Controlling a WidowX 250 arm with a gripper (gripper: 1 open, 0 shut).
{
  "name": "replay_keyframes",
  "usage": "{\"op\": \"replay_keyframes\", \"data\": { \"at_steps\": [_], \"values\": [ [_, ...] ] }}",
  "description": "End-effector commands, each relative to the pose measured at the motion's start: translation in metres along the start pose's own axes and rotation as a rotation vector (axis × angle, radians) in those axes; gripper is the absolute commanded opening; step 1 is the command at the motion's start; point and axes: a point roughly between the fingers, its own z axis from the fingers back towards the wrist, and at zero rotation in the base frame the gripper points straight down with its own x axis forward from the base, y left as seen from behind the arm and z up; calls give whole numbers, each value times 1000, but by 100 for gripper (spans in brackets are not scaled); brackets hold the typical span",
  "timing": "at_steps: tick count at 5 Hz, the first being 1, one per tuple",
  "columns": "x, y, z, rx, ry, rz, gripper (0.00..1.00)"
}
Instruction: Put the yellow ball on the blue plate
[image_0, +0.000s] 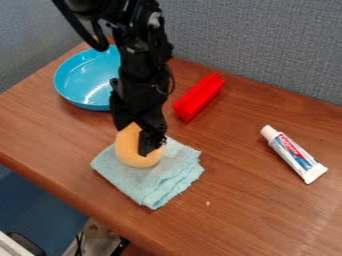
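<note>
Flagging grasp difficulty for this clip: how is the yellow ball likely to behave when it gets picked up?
The yellow ball would probably roll if nudged, given its rounded shape. Its smooth surface may slip a little between the fingers. The folded cloth beneath it should likely damp any rolling.

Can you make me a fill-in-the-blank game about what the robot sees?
The yellow ball sits on a folded ____.
The round plate is colored ____.
The black gripper is around the ____.
The tube is white, blue and ____.

Missing words: cloth; blue; ball; red.
</note>
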Motion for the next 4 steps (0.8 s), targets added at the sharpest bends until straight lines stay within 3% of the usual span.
{"op": "replay_keyframes", "data": {
  "at_steps": [1,4],
  "values": [
    [-3,1,-5,-4,11,10,100],
    [-3,0,-7,1,15,0,100]
  ]
}}
